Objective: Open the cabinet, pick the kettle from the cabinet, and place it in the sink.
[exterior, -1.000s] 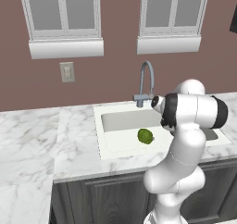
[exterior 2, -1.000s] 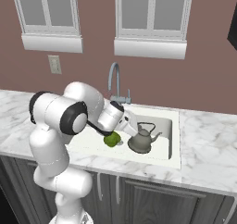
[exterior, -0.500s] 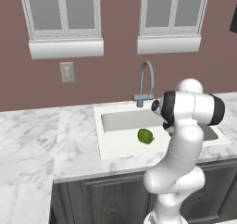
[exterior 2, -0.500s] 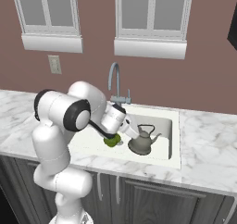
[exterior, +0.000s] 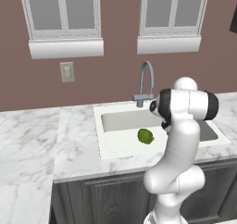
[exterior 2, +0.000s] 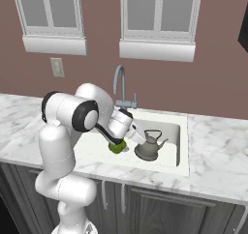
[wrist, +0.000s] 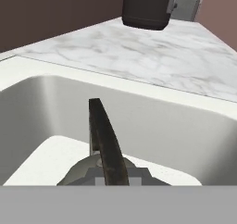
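Kettle: the kettle (exterior 2: 147, 148) sits upright on the floor of the sink (exterior 2: 181, 150), spout toward the right wall, so the placing looks done.
Hand: the hand (exterior 2: 137, 136) is just beside the kettle's arched handle (wrist: 105, 144); whether its fingers pinch the handle or stand spread, I cannot tell from here.
Lime: a green lime (exterior: 145, 136) lies in the basin beside the kettle, partly behind the wrist.
Toaster: the dark toaster (wrist: 147, 6) stands far back on the counter (wrist: 152, 56).
Writing: none readable anywhere.
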Available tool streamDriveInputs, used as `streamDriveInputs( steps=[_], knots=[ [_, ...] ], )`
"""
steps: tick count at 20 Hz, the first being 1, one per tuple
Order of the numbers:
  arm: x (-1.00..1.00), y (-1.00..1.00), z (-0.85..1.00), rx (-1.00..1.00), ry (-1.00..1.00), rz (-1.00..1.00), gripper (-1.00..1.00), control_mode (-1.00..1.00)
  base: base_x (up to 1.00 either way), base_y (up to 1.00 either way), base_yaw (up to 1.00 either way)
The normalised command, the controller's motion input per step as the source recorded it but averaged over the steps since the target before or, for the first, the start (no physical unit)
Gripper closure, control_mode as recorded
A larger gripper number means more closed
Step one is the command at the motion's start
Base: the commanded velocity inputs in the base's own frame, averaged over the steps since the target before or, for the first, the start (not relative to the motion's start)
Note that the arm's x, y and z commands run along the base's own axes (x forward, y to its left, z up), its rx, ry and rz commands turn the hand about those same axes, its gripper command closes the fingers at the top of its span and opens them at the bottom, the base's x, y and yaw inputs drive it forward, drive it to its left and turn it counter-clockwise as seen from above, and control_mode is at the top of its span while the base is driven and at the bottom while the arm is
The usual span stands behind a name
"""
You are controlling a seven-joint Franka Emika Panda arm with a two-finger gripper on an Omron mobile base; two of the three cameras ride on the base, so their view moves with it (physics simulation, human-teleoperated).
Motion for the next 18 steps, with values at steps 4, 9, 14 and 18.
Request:
streamDriveInputs(
  steps=[4,9,14,18],
  knots=[
    [0.20,0.00,-0.12,0.00,0.00,0.00,1.00,-1.00,0.00,0.00,0.00],
    [0.20,0.00,-0.14,0.00,0.00,-0.02,1.00,-1.00,0.00,0.00,0.00],
    [0.04,0.00,-0.21,0.00,0.00,-0.02,1.00,-1.00,0.00,0.00,0.00],
    [0.09,-0.01,-0.18,0.00,0.00,-0.02,1.00,-1.00,0.00,0.00,0.00]
  ],
)
